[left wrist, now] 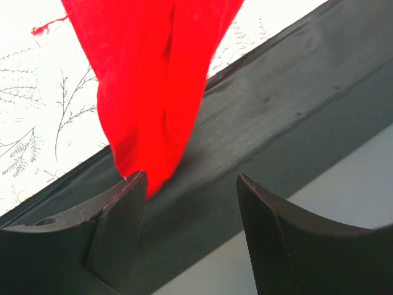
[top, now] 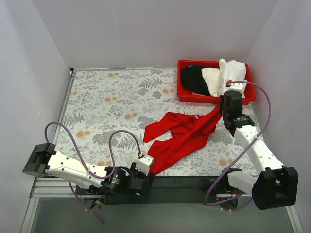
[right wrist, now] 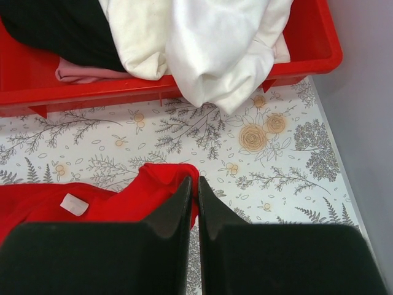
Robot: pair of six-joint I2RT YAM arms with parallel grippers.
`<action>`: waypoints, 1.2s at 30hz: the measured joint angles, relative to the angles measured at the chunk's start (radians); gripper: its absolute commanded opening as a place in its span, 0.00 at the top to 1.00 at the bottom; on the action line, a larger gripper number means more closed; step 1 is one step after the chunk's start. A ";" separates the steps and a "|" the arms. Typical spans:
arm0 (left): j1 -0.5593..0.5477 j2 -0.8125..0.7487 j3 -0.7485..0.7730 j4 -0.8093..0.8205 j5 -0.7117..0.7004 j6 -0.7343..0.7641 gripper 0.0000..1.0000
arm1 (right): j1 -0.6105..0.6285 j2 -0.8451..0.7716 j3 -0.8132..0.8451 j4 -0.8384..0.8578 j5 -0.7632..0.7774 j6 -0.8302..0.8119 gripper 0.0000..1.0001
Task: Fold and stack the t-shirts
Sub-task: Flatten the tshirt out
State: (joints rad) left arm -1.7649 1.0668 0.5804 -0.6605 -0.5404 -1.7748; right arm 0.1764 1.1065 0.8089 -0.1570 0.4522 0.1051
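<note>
Right fingers (right wrist: 167, 224) pinching red t-shirt (top: 182, 133), left fingers (left wrist: 123, 212) apart, bin (top: 194, 98) holding black shirt (top: 193, 80), cream shirt (top: 212, 80), white shirt (top: 232, 70)

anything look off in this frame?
Two things. One corner of the red t-shirt trails past the near edge of the table onto the black strip, beside the open left gripper and not gripped. The right gripper is shut on its other end. A white t-shirt droops over the front wall of the red bin.

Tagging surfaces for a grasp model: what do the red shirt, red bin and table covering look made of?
Red shirt: soft matte cloth; it drapes and creases. Red bin: probably rigid, slightly glossy plastic; straight moulded rim. Table covering: flat floral-printed sheet, cloth or vinyl unclear.
</note>
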 measured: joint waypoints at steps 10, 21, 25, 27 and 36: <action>0.000 0.090 -0.018 0.025 -0.006 0.001 0.45 | 0.000 -0.010 0.000 0.000 -0.029 0.000 0.99; 0.003 0.259 0.047 -0.031 -0.027 -0.029 0.58 | 0.000 -0.021 0.000 0.000 -0.040 0.000 0.99; 0.006 0.261 0.050 -0.060 -0.039 -0.051 0.73 | 0.000 -0.021 0.000 0.000 -0.041 0.000 0.99; 0.016 0.241 0.050 -0.066 -0.046 -0.053 1.00 | 0.000 -0.022 0.000 0.000 -0.041 0.000 0.99; 0.201 0.080 0.013 0.053 -0.077 0.046 1.00 | 0.000 -0.088 -0.001 -0.003 -0.038 -0.002 0.99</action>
State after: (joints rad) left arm -1.5642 1.1465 0.5938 -0.6075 -0.6178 -1.7287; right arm 0.1761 1.0187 0.8082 -0.1604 0.4141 0.1036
